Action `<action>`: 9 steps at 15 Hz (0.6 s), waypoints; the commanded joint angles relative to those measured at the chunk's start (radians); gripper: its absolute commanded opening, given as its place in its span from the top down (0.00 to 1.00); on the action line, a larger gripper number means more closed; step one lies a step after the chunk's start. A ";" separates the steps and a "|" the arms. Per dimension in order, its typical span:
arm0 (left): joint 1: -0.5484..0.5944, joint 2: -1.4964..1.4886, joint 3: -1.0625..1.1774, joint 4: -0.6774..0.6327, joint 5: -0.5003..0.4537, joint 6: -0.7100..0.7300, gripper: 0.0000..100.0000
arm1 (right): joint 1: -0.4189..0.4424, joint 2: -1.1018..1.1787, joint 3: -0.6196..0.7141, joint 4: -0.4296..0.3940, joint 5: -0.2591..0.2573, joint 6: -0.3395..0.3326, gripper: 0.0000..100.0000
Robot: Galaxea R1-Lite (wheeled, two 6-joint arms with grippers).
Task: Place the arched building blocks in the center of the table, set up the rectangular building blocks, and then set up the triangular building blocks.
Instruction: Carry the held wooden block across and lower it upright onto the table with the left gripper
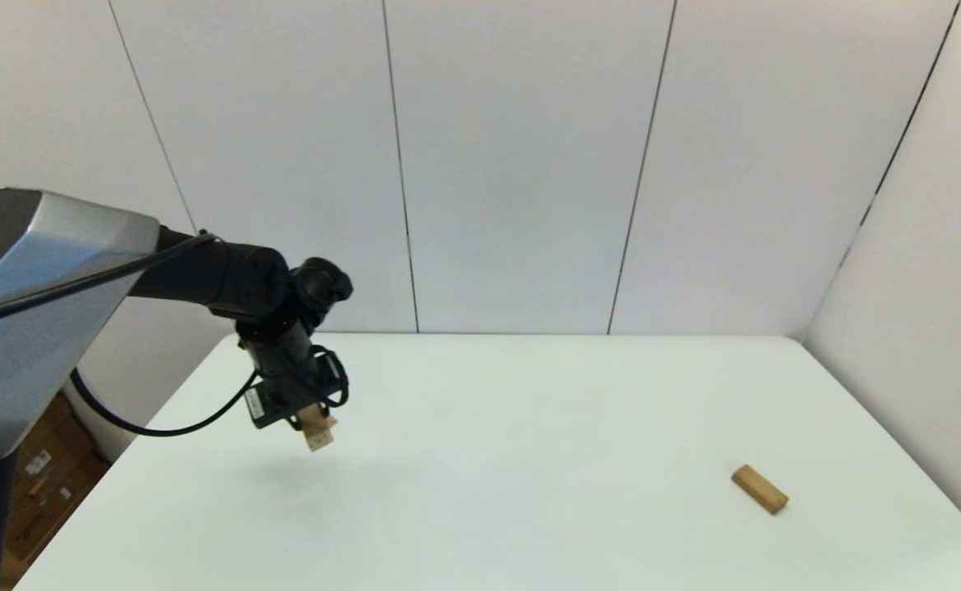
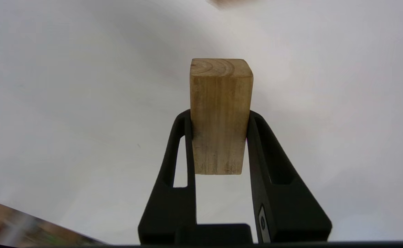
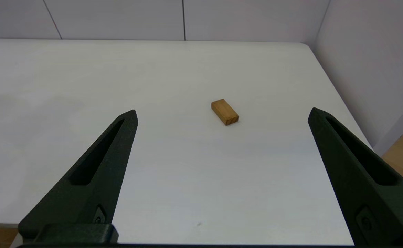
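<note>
Above the desk's left half, the left claw [image 1: 313, 428] hangs w/ its two fingers clamped on the sides of a pale wooden block [image 2: 220, 117], held clear of the white top and poking out past the fingertips. It's chunky and short, so prob. the arched building blocks, tho the curved cut-out isn't on any face that shows. Step in hand, by the look of it: no. 1, carrying the arch toward mid-desk. Next move calls for travel to the robot's right, a level descent and a set-down before the fingers part. The rectangular building blocks [image 1: 760, 489] lie flat at the right front, well apart from the carried block and near the desk's [image 1: 529, 410] right edge. The right claw [image 3: 222, 113], fingers spread wide, sits parked back from the near edge, facing that bar. Triangular wedge: prob. the piece partly in view on the desk behind the held block. Room: the middle shows nothing in the path; rounded far corners and wall panels stand well off.
</note>
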 commanded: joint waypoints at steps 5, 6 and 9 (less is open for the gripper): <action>-0.404 -0.002 -0.113 0.014 -0.129 0.779 1.00 | 0.001 0.000 0.000 0.001 0.000 0.000 0.00; -0.419 0.022 -0.128 0.015 -0.170 0.877 1.00 | -0.001 0.000 0.000 0.001 0.000 0.000 0.00; -0.447 0.070 -0.130 0.029 -0.277 1.174 1.00 | 0.001 0.000 0.000 0.001 0.000 0.000 0.00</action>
